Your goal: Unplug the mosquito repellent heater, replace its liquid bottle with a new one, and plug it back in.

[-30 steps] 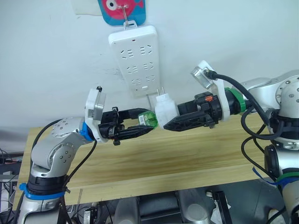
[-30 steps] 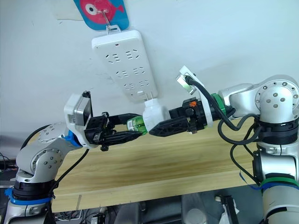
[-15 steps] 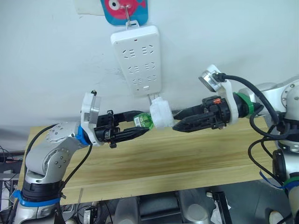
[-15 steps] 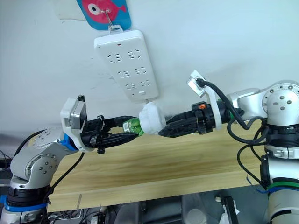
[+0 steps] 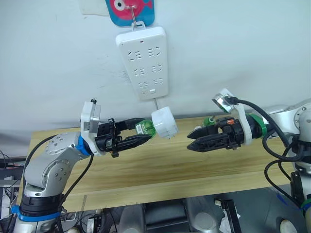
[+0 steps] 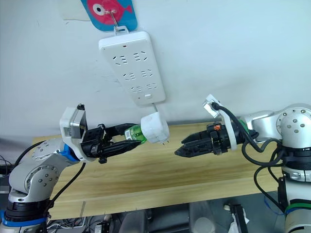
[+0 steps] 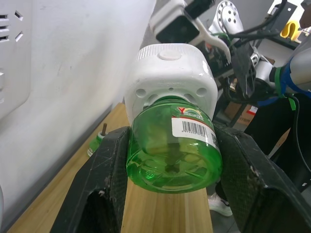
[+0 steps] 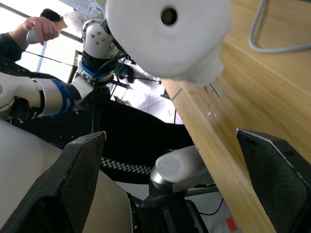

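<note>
**Heater held by its bottle, clear of the strip**

Mosquito repellent heater (image 5: pixel 164 122) hangs in the air above the wooden table (image 5: pixel 160 165), below the white power strip (image 5: pixel 143 61) on the wall and not plugged into it. The left gripper (image 5: pixel 141 134) carries it, not by the white body but by the green liquid bottle (image 7: pixel 172 148) screwed into its underside; the two black fingers (image 7: pixel 114 179) press on either side of the bottle, as the left wrist view shows plainly. That grip leaves the white housing free, which suits a swap: the other arm can take the body while the bottle is twisted out.

The right gripper (image 5: pixel 193 144) hovers apart from the heater, on its far side, fingers parted and holding nothing. In its wrist view the heater's domed end with the round vent hole (image 8: pixel 168 16) faces it, but off at the top, not between the fingers.

A small green item (image 5: pixel 209 120) shows at the back of the table behind the right gripper, possibly another bottle; I cannot tell.
</note>
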Motion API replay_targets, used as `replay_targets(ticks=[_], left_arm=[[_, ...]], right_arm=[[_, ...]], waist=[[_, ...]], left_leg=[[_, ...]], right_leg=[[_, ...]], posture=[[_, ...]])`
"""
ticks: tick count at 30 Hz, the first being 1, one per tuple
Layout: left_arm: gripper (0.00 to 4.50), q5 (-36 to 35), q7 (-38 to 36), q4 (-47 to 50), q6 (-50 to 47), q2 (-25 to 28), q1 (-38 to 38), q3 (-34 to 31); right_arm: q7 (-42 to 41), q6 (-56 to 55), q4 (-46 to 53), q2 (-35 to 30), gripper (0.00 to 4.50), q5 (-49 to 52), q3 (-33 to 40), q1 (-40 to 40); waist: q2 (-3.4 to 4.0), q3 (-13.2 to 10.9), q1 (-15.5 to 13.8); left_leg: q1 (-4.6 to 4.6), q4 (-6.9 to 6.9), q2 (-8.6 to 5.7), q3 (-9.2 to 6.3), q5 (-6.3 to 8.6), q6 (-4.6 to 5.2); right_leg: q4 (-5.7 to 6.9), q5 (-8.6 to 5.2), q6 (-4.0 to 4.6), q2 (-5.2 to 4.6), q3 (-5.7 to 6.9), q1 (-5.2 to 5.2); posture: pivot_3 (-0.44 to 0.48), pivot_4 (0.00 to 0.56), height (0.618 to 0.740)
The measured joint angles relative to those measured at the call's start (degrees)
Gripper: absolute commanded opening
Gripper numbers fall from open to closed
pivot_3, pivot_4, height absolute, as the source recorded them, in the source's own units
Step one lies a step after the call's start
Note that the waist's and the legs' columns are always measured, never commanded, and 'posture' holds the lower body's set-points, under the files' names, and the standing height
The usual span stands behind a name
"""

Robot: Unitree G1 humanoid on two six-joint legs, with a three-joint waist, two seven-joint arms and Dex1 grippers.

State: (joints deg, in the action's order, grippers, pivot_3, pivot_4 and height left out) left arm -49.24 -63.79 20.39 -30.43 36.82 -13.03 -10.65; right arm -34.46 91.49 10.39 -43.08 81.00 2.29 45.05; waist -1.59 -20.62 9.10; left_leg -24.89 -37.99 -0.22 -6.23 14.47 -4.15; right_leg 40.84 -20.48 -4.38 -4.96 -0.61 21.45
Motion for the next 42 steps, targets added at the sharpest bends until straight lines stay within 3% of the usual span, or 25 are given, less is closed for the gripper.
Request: replay_targets(ticks=[15, 18, 28, 29, 42], left_arm=[[2.28, -0.21, 0.37, 0.84, 0.73, -0.67, 1.48, 0.03], [2.28, -0.21, 0.2, 1.23, 0.74, -0.67, 1.53, 0.03], [2.28, -0.2, -0.66, 1.23, 0.75, -0.5, 1.89, 0.03], [2.28, -0.2, -0.67, 1.22, 0.75, -0.5, 1.79, 0.03], [2.28, -0.19, -0.81, 1.11, 0.75, -0.5, 1.08, 0.05]], right_arm=[[0.42, -2.11, 3.22, -0.94, 4.47, -3.36, -0.33, -6.17], [0.29, -2.44, 3.48, -0.94, 3.9, -4.09, -0.34, -6.23], [-0.25, -3.39, 3.62, -0.76, 0.22, -5.7, -0.34, -6.33], [-0.25, -3.4, 3.62, -0.75, 0.07, -5.74, -0.34, -6.33], [-0.27, -4.06, 3.69, -0.2, 0.07, -6.98, -0.34, -6.35]], waist=[[0.0, 0.0, -1.07], [0.0, 0.0, -1.04], [0.0, 0.0, -1.06], [0.0, 0.0, -1.06], [0.0, 0.0, -1.05]], left_leg=[[0.0, -0.01, 0.0, -0.01, 0.0, 0.0], [0.01, -0.01, 0.01, -0.02, 0.0, 0.0], [0.01, -0.01, 0.0, -0.02, 0.0, 0.0], [0.01, -0.01, 0.0, -0.01, 0.0, 0.0], [0.01, 0.0, 0.0, -0.02, 0.0, 0.0]], right_leg=[[-0.02, 0.0, 0.0, 0.0, 0.0, 0.0], [0.0, 0.0, 0.0, 0.0, 0.01, 0.01], [-0.02, 0.0, 0.0, 0.0, 0.01, 0.0], [-0.02, 0.0, 0.0, 0.0, 0.01, 0.01], [-0.03, 0.0, 0.0, 0.0, 0.01, 0.0]], posture=[[-0.195, 0.323, 0.74], [-0.195, 0.322, 0.74], [-0.201, 0.322, 0.74], [-0.202, 0.323, 0.74], [-0.208, 0.318, 0.74]])
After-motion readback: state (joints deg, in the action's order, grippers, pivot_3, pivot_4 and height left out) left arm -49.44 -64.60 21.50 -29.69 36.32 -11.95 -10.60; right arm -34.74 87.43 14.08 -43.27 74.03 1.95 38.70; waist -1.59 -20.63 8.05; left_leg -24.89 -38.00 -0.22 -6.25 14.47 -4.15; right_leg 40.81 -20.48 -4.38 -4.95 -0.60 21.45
